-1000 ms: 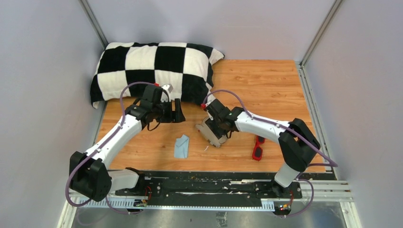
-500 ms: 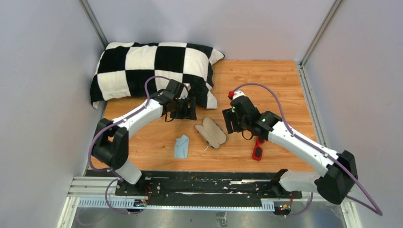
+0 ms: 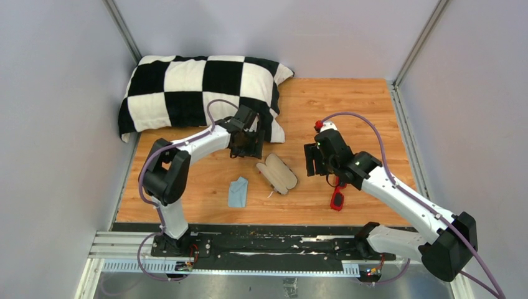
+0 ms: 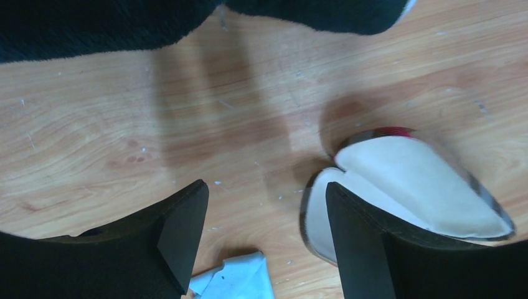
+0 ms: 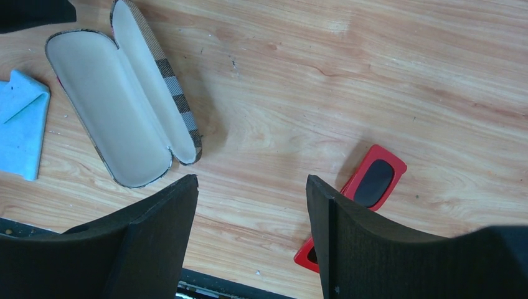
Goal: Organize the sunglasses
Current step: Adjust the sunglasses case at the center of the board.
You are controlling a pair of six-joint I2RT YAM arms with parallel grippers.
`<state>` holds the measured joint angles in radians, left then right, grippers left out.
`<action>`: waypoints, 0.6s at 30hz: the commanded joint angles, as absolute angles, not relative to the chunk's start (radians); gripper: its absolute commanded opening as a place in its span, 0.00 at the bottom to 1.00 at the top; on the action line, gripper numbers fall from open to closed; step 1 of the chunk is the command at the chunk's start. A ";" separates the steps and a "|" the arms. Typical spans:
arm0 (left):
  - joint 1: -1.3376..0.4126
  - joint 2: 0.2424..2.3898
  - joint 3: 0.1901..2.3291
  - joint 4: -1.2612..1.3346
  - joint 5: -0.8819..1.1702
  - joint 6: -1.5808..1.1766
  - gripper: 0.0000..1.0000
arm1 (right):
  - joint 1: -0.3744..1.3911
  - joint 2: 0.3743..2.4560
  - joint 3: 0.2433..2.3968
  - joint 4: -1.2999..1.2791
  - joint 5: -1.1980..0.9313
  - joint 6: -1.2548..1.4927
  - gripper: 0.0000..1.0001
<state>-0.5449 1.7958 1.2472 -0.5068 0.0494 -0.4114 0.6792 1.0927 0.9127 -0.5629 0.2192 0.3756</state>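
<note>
The red sunglasses (image 3: 338,194) with dark lenses lie on the wooden table right of centre, partly behind my right finger in the right wrist view (image 5: 372,184). My right gripper (image 3: 316,159) hovers open just up and left of them, nothing between its fingers (image 5: 251,187). The plaid case (image 3: 277,174) lies open in the middle, its cream lining up (image 5: 118,103). My left gripper (image 3: 251,144) is open above the case's far end, empty (image 4: 264,199); the case (image 4: 423,190) shows beside its right finger.
A folded light blue cloth (image 3: 238,192) lies left of the case. A black-and-white checkered pillow (image 3: 199,90) fills the back left. Grey walls enclose the table on three sides; the arms' black base rail (image 3: 274,240) runs along the near edge.
The right gripper let go of the case, opened and moved right toward the sunglasses. The left gripper moved right along the pillow's edge to the case's far end.
</note>
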 commanded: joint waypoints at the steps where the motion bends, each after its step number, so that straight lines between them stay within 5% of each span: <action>1: -0.563 1.809 1.220 -0.538 0.002 -0.398 0.73 | 0.661 1.096 0.899 -0.583 0.229 0.386 0.70; 18: -0.740 1.702 1.125 -0.648 0.049 -0.402 0.74 | 0.635 1.092 0.909 -0.578 0.223 0.371 0.71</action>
